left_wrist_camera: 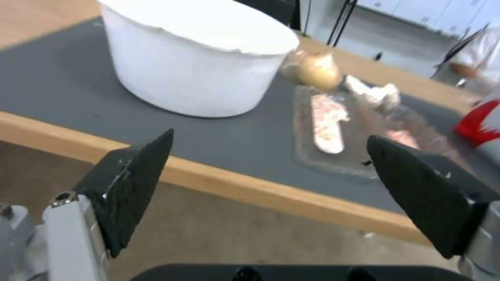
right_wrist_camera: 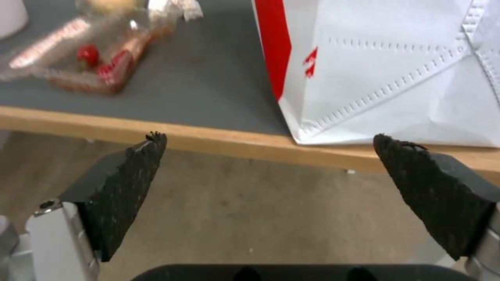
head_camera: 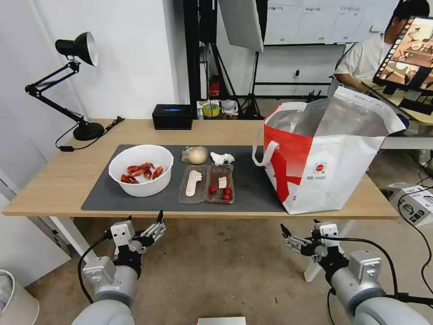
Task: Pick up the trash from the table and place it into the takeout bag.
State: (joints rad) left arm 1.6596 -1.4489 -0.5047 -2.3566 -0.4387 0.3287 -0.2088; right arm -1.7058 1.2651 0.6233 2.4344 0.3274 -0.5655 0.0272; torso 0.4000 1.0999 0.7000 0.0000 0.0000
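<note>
Both claws are hanging low at the bottom of the head view, below the near edge of the worktop (head_camera: pixel 58 180): the left claw (head_camera: pixel 146 225) at lower left, the right claw (head_camera: pixel 288 237) at lower right, each with its fingers spread wide and gripping nothing. On the dark grey mat (head_camera: pixel 252 180), from left to right in that view, are sitting the white bowl (head_camera: pixel 141 169) of red crayfish shells, the clear clamshell tray (head_camera: pixel 207 183) with cherry tomatoes, and the takeout bag (head_camera: pixel 322 155) at the right end; the bagged bun (head_camera: pixel 196 155) and crumpled tissue (head_camera: pixel 222 158) are lying just behind the tray. From the left wrist view the bowl's contents are hiding behind its wall (left_wrist_camera: pixel 193 78), while the head view is showing them plainly. The right wrist view is cutting off the bag (right_wrist_camera: pixel 385 74) at its upper edge, and the tray (right_wrist_camera: pixel 88 58) is looking blurred at upper left.
</note>
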